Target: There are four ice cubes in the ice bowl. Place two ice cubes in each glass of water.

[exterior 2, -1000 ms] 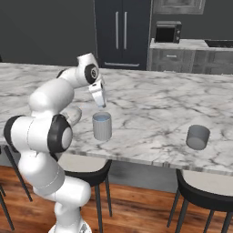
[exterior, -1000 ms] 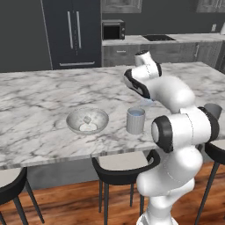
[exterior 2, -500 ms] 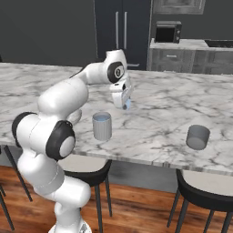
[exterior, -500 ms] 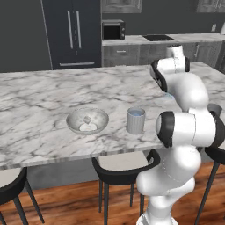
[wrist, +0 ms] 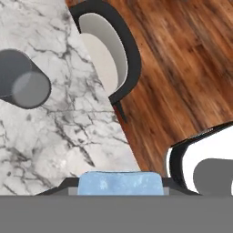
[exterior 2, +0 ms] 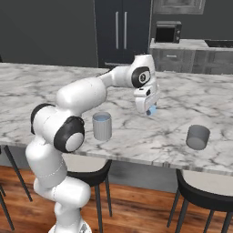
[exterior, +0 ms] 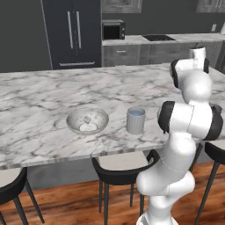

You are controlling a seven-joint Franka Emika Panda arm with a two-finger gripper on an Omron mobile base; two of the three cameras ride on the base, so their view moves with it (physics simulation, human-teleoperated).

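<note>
On your left, the ice bowl (exterior: 87, 121) sits on the marble counter (exterior: 39, 94) toward its near edge, with pale ice cubes (exterior: 88, 126) lying inside it. Just right of the bowl stands the first glass of water (exterior: 136, 120), upright and bluish at the top. Moving right in the right base view, your gripper (exterior 2: 150, 110) hangs above the counter between the two tumblers, well apart from both, clamped on a pale blue ice cube (exterior 2: 152, 109); the hand view shows that cube (wrist: 120, 183) wedged between the fingertips. Farther right, the second glass of water (exterior 2: 198, 137) stands near the counter's front edge, with a dark stool (exterior 2: 205, 195) below it.
</note>
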